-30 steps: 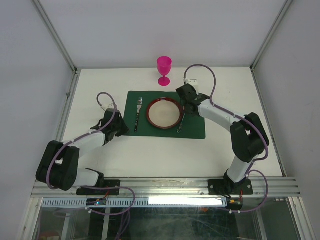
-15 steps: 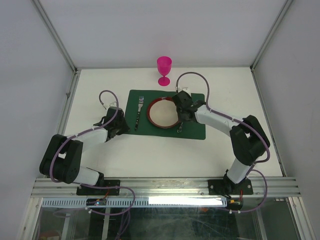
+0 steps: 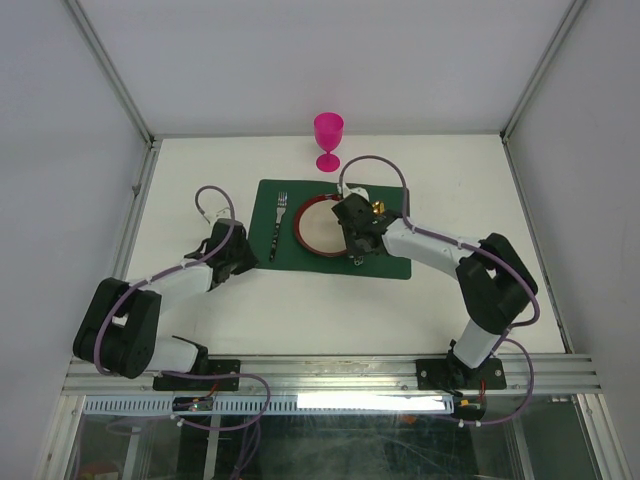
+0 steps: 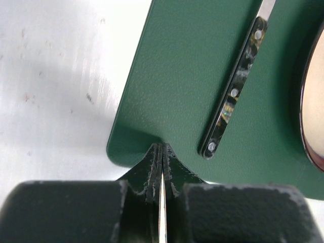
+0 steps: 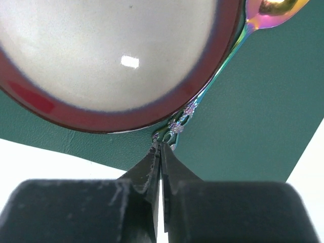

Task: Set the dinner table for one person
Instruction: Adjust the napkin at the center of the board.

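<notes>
The table [image 3: 450,170] spreads out ahead of the arms' bases. We judge its long axis to run left to right, and it points no particular way. Near its middle lies the mat [image 3: 262,200], long side the same way. On the mat sit the plate [image 3: 322,228], the fork [image 3: 277,225] to its left and the spoon [image 5: 183,117] to its right, both lying near to far. The goblet [image 3: 328,140] stands just beyond the mat. We judge the setting nearly done, with perhaps only straightening left. The left gripper [image 4: 160,152] is closed, tips at the mat's edge by a corner. The right gripper [image 5: 159,149] is closed too, tips at the spoon's handle end; we cannot tell whether it pinches it.
</notes>
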